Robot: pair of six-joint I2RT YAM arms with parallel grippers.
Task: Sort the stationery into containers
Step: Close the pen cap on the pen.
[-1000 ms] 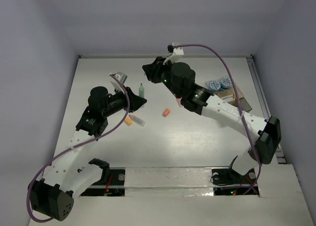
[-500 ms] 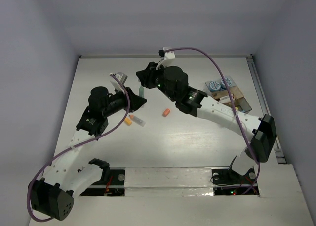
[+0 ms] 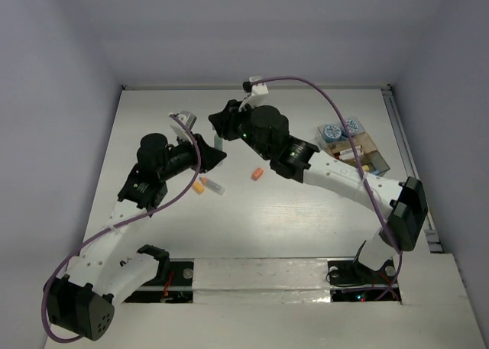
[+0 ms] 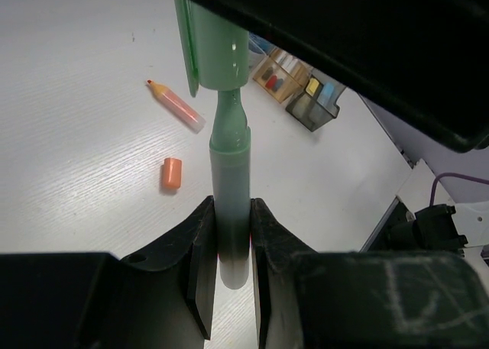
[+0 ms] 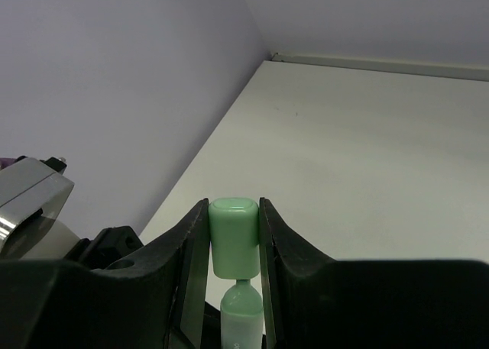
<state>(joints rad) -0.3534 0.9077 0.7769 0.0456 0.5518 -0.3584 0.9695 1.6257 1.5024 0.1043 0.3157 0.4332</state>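
A green marker (image 4: 229,173) stands in my left gripper (image 4: 231,234), which is shut on its lower barrel. My right gripper (image 5: 234,211) is shut on the matching green cap (image 5: 234,246), held right at the marker's tip, and a thin bit of nib shows between cap and body (image 5: 241,318). From above, the two grippers meet at the marker (image 3: 218,142), left of the table's middle. On the table lie an orange marker (image 3: 206,185) and an orange cap (image 3: 257,173). The clear container (image 3: 365,152) sits at the right, with blue-and-white rolls (image 3: 340,129) at its far end.
The left wrist view also shows the orange marker (image 4: 177,106), the orange cap (image 4: 171,173) and the container (image 4: 302,85) beyond them. The right arm (image 3: 344,177) stretches across the table from the right. White walls close off the back and the sides.
The right gripper has moved left with the green cap and now sits at the tip of the marker. The left arm has not moved.
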